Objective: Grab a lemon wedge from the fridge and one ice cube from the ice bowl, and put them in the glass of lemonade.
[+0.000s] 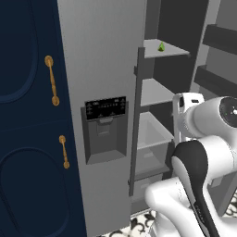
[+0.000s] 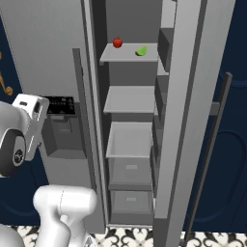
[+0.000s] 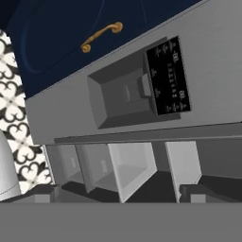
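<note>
We see the fridge (image 2: 48, 43) with its right door swung open. The lemon wedge (image 2: 141, 50) lies on the top shelf (image 2: 128, 54), at 3 o'clock from a red fruit (image 2: 117, 42) and apart from it. Our hand (image 3: 116, 194) holds nothing, fingers spread wide, facing the dispenser panel (image 3: 142, 85).
</note>
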You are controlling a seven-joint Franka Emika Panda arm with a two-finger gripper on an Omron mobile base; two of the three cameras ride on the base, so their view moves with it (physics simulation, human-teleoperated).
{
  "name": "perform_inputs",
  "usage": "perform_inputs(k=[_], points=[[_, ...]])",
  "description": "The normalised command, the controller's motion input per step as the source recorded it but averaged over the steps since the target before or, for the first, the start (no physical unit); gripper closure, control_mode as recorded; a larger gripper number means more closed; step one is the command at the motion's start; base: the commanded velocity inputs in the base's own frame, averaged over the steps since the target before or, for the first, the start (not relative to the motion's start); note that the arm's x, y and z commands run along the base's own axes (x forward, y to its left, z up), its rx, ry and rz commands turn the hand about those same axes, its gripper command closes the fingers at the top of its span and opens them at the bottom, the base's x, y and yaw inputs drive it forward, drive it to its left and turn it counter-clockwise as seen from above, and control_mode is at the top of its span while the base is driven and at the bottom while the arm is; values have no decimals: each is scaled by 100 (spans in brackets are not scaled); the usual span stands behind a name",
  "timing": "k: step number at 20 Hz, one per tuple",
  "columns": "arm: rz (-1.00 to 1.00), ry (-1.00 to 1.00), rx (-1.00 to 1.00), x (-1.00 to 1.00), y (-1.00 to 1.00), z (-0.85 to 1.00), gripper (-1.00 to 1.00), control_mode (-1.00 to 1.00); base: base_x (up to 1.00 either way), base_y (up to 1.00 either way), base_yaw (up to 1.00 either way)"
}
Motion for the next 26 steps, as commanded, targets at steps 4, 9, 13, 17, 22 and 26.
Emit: perform_inputs(k=[4, 9, 13, 17, 22, 26], points=[[-2, -5, 0, -1, -18, 0, -100, -100, 0, 0, 0], [-3, -4, 0, 0, -52, 0, -100, -100, 0, 0, 0], [-1, -2, -1, 0, -13, -4, -100, -100, 0, 0, 0], [0, 0, -1, 4, 19, -9, -100, -100, 0, 0, 0], [0, 1, 0, 5, 9, -4, -100, 100, 0, 0, 0], [0, 0, 0, 0, 0, 0, -100, 100, 0, -22, 0]])
